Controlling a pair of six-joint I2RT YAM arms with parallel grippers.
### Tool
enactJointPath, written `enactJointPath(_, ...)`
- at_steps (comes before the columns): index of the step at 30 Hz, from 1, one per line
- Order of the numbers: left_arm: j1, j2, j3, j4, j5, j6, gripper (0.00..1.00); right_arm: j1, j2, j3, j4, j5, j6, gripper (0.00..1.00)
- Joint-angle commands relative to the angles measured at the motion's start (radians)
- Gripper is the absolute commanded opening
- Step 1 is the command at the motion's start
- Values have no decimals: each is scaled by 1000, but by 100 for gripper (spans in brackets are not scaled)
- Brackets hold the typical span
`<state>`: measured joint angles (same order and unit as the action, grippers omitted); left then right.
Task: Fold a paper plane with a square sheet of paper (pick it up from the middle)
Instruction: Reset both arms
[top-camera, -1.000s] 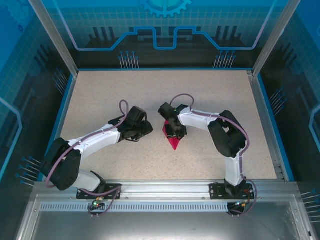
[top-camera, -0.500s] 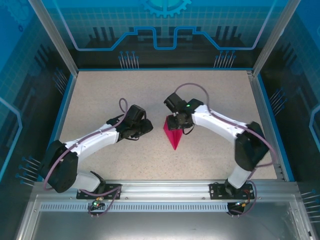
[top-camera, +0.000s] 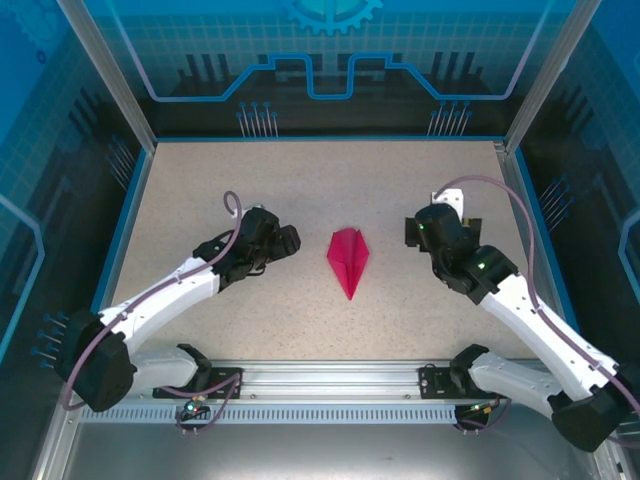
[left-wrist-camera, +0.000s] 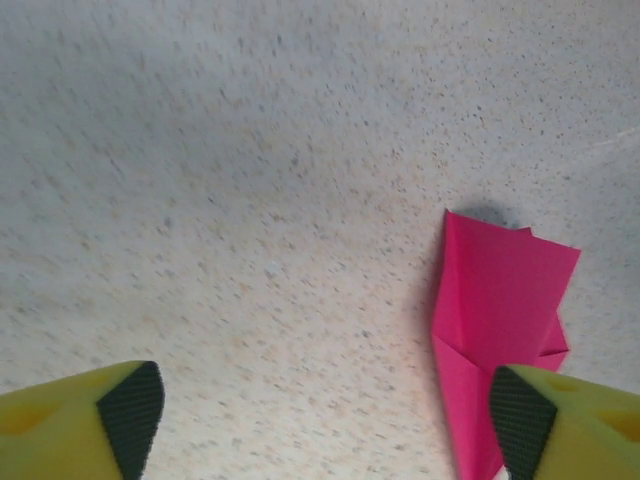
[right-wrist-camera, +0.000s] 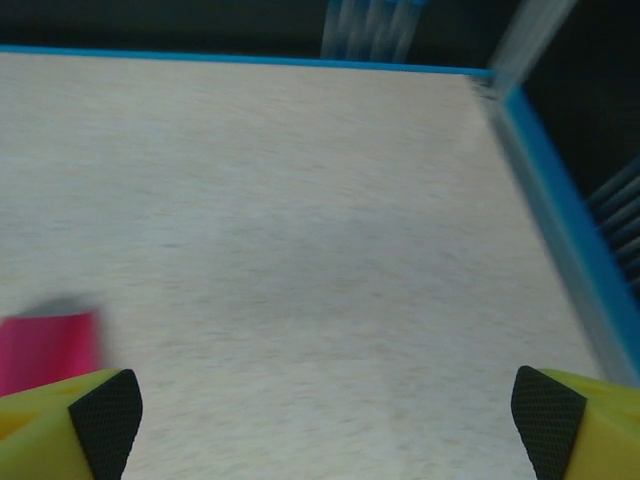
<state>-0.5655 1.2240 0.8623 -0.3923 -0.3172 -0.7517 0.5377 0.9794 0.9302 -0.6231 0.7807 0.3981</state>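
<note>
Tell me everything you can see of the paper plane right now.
The paper plane is matte magenta-pink paper folded into a narrow dart: centre crease, layered triangular flaps, wide end toward the far edge, point toward the near edge. It lies in the middle of the speckled table, touched by nothing else.

Open table (top-camera: 330, 180) rings the paper plane (top-camera: 348, 260); left arm (top-camera: 190, 285) and right arm (top-camera: 510, 300) flank it.
</note>
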Motion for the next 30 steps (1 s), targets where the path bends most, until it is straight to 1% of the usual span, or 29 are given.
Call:
enactJointPath(1,7,-50,-25,-42,-161,66,98,-124,2,-139,160,3,-142,99)
enactJointPath(3,9,-67,-35,-56,-224,88,98,-225,16,-201,210,-83,-145,99)
enactJointPath(5,14,-78,-44,-69,-284,112,98,-290,12,-267,293,-143,-163,99)
enactJointPath(7,26,-89,-56,-83,-344,127,99,-333,-4,-356,433,-227,-212,99)
enactJointPath(9,56,-107,-70,-75,-366,148,99,-346,2,-437,575,-283,-277,99)
enactJointPath(10,79,-119,-85,-56,-367,166,99,-349,19,-463,619,-315,-312,99)
enactJointPath(11,103,-127,-98,-36,-358,179,98,-353,44,-468,634,-318,-325,99)
enactJointPath(14,174,-141,-119,-24,-354,197,99,-359,132,-457,672,-343,-317,99)
enactJointPath(16,217,-150,-136,3,-341,232,99,-362,176,-495,802,-363,-315,99)
enactJointPath(19,271,-159,-155,29,-309,271,99,-364,185,-506,887,-407,-343,99)
enactJointPath(22,294,-181,-174,49,-306,316,99,-387,199,-556,1076,-462,-373,99)
enactJointPath(26,312,-215,-226,125,-290,355,98,-450,275,-560,1204,-561,-378,99)
enactJointPath(30,313,-241,-275,203,-279,385,99,-481,348,-608,1416,-647,-380,99)
